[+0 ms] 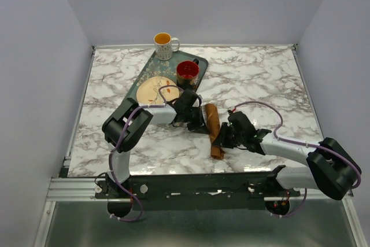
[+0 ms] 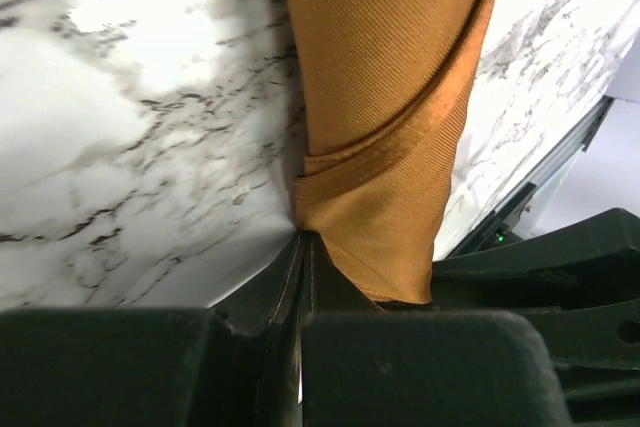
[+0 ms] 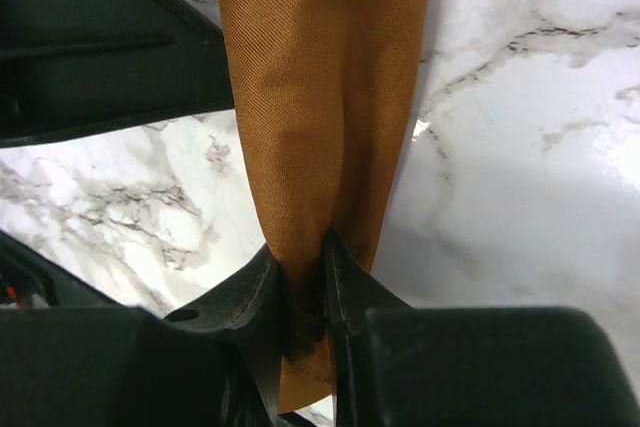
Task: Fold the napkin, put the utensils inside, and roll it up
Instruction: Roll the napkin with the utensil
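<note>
Overhead: the napkin [image 1: 214, 131] lies as a narrow roll on the marble table [image 1: 260, 79], at 4 o'clock from centre, long axis running 12 to 6. The left gripper [image 1: 198, 118] sits on its 9 o'clock side near the middle. The right gripper [image 1: 224, 139] is at 3 o'clock, nearer the arms.

Left wrist: jaws closed, tips against the roll's edge; whether any cloth is caught, cannot tell.

Right wrist: jaws drawn narrow, pinching a fold of the napkin.
</note>
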